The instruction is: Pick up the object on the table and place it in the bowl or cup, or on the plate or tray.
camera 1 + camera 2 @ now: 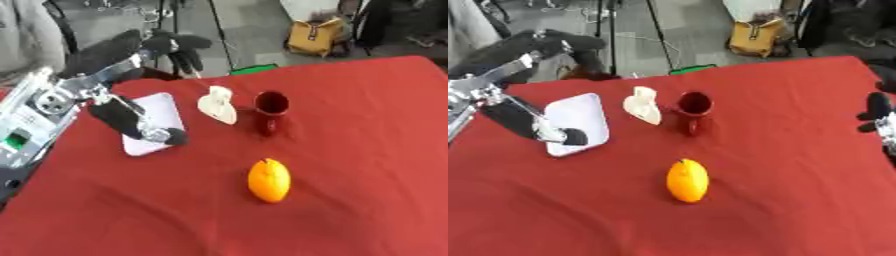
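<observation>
Left hand (131, 120): raised over the white flat rectangular tray (166, 112), fingers relaxed, holding nothing.
Right hand (878, 116): at the view's edge; fingers cannot be told.
Object: orange oval fruit (269, 180), on the red cloth counter (367, 150), near side of the left hand.
Handling: likely light, stiff, smooth; grasp round its middle.
Receivers: dark red glossy cup (271, 104), beside a cream irregular lump (217, 105).

Beyond the far edge of the red-clothed worktop (367, 150) lies a grey floor (254, 35), where a yellow bag (315, 36) sits beside thin black stand legs (219, 30).
</observation>
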{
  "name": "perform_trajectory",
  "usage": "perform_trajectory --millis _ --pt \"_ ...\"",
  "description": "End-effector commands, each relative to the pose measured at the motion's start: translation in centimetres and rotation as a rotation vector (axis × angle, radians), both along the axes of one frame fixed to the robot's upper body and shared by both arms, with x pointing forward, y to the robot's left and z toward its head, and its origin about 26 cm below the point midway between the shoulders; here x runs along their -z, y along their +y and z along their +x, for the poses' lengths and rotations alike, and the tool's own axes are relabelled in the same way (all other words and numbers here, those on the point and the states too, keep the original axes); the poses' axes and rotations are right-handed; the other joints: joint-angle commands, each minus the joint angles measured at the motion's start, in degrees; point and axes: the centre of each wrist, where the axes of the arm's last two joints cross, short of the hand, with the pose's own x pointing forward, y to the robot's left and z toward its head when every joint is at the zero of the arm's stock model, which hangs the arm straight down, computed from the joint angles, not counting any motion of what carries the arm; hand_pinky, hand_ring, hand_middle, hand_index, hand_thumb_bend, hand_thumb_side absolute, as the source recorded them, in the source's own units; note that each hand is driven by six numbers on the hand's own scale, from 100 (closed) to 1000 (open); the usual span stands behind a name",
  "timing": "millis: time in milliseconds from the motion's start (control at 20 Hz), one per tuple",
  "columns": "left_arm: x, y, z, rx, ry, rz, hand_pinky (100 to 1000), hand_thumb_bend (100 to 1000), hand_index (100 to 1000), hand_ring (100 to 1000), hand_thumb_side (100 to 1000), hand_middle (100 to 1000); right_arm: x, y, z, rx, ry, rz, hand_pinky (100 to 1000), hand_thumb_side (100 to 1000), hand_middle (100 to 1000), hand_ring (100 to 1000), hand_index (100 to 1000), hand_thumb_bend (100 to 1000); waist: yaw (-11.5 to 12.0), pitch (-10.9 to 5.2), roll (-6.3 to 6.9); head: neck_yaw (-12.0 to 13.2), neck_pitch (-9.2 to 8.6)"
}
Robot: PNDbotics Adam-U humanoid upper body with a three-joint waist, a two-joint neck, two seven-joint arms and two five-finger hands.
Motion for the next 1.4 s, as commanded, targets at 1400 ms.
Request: perform_trajectory --millis 1400 --pt "10.0 -7.8 5.5 0.043 0.103 0.237 661 651 966 653 249 698 -0.4 0.1 0.0 -0.015 -0.013 -0.013 516 697 805 576 872 524 0.2 -0.29 -1.01 -0.4 -0.26"
